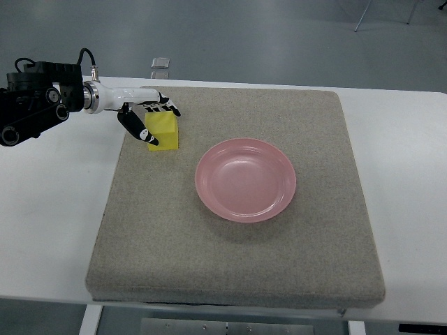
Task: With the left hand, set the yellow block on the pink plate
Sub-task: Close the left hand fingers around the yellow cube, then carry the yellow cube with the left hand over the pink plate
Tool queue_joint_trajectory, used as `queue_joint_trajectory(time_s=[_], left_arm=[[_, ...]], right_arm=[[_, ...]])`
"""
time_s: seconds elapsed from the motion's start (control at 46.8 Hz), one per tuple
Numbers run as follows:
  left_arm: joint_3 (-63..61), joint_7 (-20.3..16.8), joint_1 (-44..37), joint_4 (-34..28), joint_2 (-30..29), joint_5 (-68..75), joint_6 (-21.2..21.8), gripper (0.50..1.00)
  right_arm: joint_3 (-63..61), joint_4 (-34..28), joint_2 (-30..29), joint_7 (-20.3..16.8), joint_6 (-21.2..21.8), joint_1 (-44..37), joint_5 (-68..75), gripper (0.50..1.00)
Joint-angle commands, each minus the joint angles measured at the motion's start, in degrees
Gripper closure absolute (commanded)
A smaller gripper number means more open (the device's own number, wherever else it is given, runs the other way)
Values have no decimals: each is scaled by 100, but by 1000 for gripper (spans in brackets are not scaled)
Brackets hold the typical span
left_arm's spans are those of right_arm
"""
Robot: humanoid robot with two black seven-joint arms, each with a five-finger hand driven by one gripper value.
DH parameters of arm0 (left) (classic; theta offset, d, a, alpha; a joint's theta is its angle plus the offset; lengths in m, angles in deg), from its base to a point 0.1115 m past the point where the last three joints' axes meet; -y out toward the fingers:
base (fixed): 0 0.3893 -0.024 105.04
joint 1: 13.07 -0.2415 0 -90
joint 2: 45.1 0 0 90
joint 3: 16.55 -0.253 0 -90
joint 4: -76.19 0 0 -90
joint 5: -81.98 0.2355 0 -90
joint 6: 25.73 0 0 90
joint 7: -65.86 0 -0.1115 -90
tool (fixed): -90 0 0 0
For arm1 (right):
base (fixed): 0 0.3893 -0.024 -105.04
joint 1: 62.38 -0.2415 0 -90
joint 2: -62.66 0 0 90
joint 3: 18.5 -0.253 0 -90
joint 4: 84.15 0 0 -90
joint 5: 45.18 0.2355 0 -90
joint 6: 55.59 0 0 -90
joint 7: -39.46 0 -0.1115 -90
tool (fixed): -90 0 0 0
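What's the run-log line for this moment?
left hand: closing around yellow block | block: on mat | pink plate: empty

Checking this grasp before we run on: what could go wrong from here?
1. The left hand has its thumb and fingers around the yellow block only at its left and top edges; a shallow grip might slip on lifting.
2. The pink plate has a raised rim; a low carry might clip it and shove the plate across the grey mat.
3. A block released on the sloped inner wall might tip or slide.
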Motion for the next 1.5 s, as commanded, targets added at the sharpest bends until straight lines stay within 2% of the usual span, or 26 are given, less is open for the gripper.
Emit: queue_joint_trajectory(time_s=[0.0, 0.064, 0.107, 0.278, 0.534, 0.748, 1.047, 1.346, 1.474], left_arm=[[0, -54, 0, -13, 1, 49, 29, 872], [0, -81, 0, -31, 1, 67, 30, 932], [0, -81, 0, -49, 1, 76, 38, 1000], [0, -124, 17, -75, 1, 102, 108, 1000], [79, -370, 114, -435, 9, 67, 153, 1000], [105, -379, 211, -357, 18, 50, 188, 1000], [105, -379, 439, 698, -34, 67, 522, 1000], [307, -371, 501, 1612, -96, 94, 548, 1000], [316, -371, 492, 1736, -44, 129, 530, 1000]], right_arm=[[0, -8, 0, 0, 0, 4, -5, 576], [0, -8, 0, 0, 0, 4, 4, 576], [0, -8, 0, 0, 0, -5, 4, 576], [-9, 0, 0, 0, 0, -5, 4, 576], [0, 0, 0, 0, 0, 4, -5, 576], [0, -8, 0, 0, 0, -5, 4, 576], [0, -8, 0, 0, 0, 4, 4, 576], [0, 0, 0, 0, 0, 4, -5, 576], [0, 0, 0, 0, 0, -5, -5, 576]])
